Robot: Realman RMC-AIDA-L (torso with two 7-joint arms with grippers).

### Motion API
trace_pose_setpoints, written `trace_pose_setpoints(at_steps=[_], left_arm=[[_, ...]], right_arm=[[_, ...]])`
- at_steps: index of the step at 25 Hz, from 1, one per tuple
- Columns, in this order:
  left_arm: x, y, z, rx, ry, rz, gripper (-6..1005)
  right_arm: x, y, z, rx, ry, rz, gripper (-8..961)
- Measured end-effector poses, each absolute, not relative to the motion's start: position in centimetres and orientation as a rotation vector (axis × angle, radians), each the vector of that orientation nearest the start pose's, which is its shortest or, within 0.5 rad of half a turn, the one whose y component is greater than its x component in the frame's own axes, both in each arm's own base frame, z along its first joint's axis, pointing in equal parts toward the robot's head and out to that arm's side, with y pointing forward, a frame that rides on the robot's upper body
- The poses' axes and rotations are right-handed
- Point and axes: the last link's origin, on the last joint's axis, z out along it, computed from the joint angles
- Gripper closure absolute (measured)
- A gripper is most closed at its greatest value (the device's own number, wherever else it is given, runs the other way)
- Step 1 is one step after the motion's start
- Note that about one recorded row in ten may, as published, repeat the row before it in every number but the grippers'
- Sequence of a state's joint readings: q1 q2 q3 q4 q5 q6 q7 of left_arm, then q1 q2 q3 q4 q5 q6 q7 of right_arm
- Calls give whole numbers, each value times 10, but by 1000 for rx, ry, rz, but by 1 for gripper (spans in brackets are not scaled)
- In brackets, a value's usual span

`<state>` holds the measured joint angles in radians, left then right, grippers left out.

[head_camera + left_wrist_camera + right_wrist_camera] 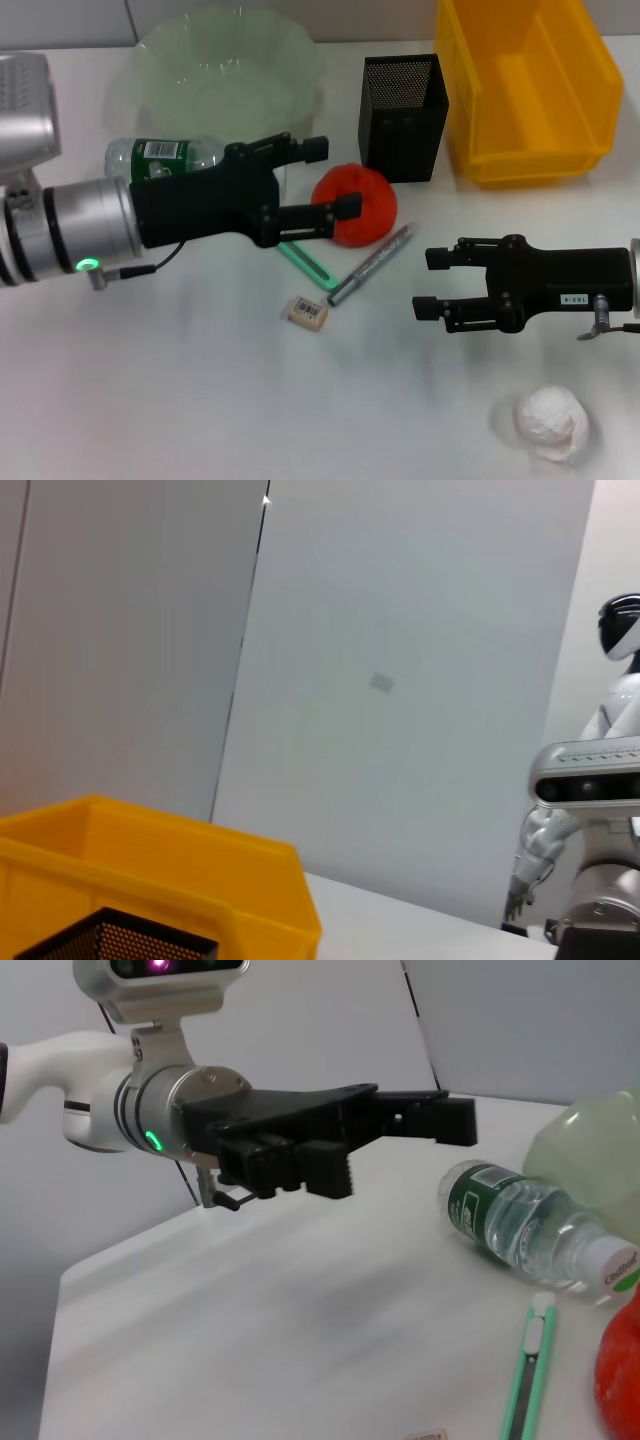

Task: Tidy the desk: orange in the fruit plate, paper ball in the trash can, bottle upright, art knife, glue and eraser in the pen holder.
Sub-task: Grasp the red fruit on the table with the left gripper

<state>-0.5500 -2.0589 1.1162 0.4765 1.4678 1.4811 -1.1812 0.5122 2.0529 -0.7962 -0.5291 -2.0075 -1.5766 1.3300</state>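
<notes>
The crumpled paper ball (550, 422) lies nearest the camera, low on the right of the white surface (180, 400), alone and well apart from the other things. Just above it in the head view the right tool (428, 283) hangs over the surface with its two fingers apart, holding nothing.

In the middle sits the orange (356, 204), resting on the surface. The left tool (335, 178) reaches in from the left with its fingers spread, empty; one fingertip hangs above the orange in the head view, the other higher, near the bottle. The bottle (165, 156) lies on its side behind that arm, its green label showing, close to the pale green fruit plate (230, 65) at the back.

Below the orange the green art knife (306, 262) lies slanted, and the grey glue stick (372, 264) lies slanted beside it, their lower ends close together. The eraser (307, 311) sits just below them.

The black mesh pen holder (403, 117) stands upright behind the orange, and the yellow trash can (527, 85) stands just to its right.
</notes>
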Motion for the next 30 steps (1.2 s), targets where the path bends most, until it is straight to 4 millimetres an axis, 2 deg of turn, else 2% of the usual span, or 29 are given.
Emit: trace_pose_setpoints(at_steps=[15,30], left_arm=[[-205,356,-47,-2694,-415,-903,143],[-207,365,-62,-2701,-429,-775,144]], right_arm=[[284,300,-26,-2836,722,636,183],[302,297,-9,-2699,784,680,183]])
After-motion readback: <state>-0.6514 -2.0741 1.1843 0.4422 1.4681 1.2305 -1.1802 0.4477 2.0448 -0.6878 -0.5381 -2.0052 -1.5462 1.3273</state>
